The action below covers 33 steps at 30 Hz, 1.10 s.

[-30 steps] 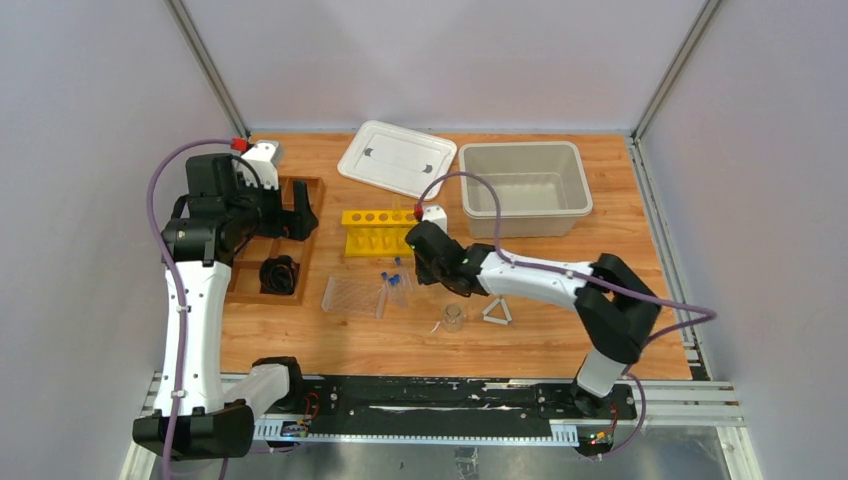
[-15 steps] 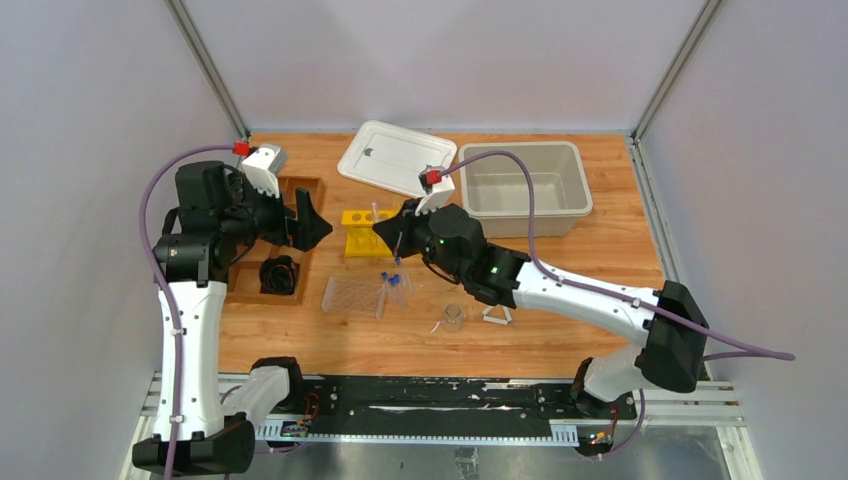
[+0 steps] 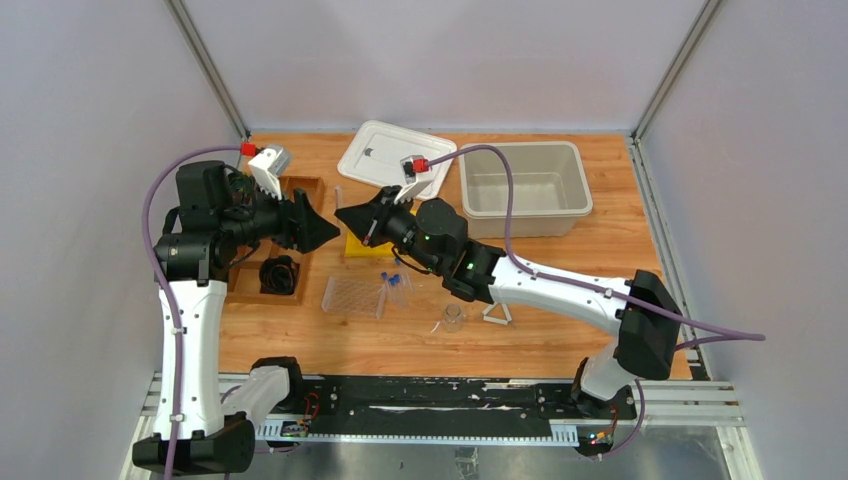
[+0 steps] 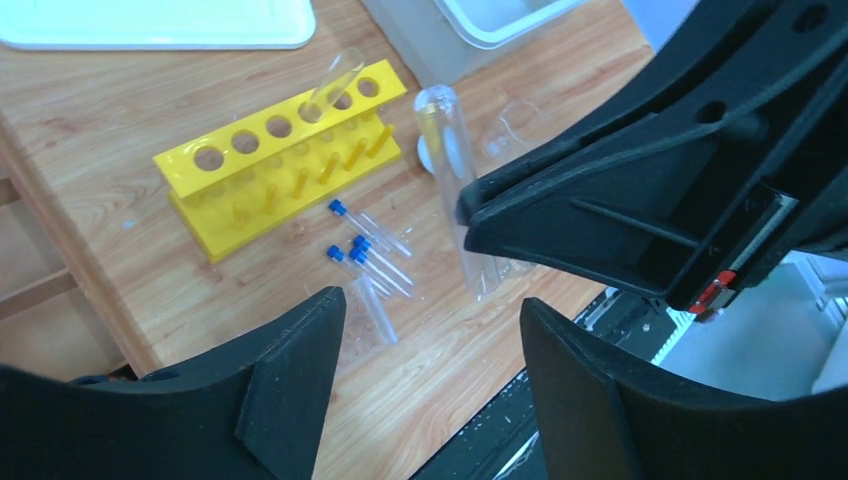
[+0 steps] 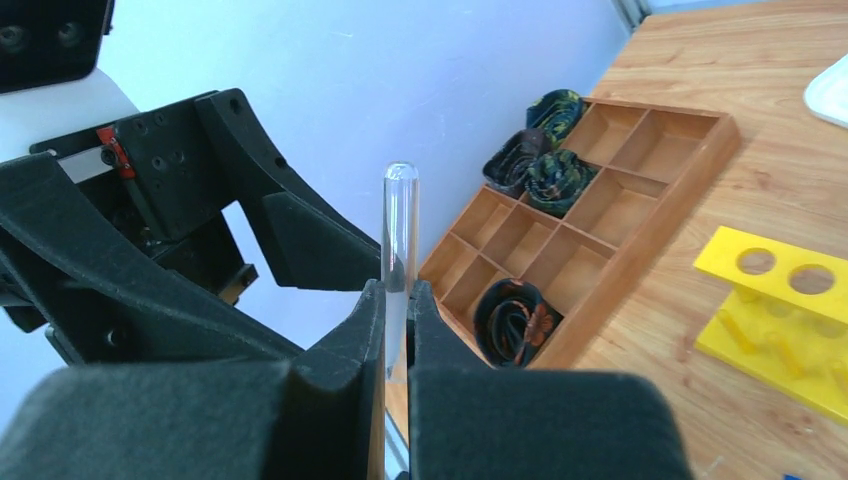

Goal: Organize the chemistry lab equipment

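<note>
The right gripper (image 5: 398, 300) pinches a long clear tube (image 5: 400, 230) tight and holds it up in the air. The tube is close in front of the left gripper (image 4: 430, 310), which is wide open with nothing in it. Down on the tabletop (image 3: 540, 340), small blue-capped tubes (image 4: 370, 258) lie by the yellow rack (image 4: 227, 150). A clear plastic rack (image 3: 350, 295) sits near them.

Top view looks down on the wooden desk (image 3: 350, 340) from behind the arms. Both close wrist views share the yellow holed plastic rack (image 4: 227, 150).
</note>
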### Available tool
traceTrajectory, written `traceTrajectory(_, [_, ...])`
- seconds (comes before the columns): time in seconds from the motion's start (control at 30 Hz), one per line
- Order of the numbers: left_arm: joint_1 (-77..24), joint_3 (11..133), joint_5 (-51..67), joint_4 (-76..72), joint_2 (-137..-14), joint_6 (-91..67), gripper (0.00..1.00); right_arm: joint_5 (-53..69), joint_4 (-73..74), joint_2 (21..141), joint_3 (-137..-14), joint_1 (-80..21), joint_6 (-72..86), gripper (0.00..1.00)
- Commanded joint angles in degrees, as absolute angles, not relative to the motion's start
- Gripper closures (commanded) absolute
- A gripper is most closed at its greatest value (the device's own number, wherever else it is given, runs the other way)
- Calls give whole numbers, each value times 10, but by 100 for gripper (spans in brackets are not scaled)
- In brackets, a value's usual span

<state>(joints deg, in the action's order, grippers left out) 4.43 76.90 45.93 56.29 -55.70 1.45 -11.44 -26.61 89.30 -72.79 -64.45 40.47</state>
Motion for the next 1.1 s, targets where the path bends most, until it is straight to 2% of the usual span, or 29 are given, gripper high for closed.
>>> traceTrajectory(0.0, [48,771,517,563,-560,3,34,-91,-320,902,-749,-652,457,100])
traceTrajectory(0.37, [48,771,554,563,-564,3,51,-56,-336,921,-768,-653,488,100])
traceTrajectory(0.67, [48,768,539,563,-571,3,78,-67,-356,910,-750,-656,459,99])
traceTrajectory(0.93, [48,765,537,563,-570,3,85,-110,-358,882,-730,-656,424,63])
traceTrajectory(1.07, [48,762,540,563,-564,13,84,-84,-308,877,-751,-630,443,50])
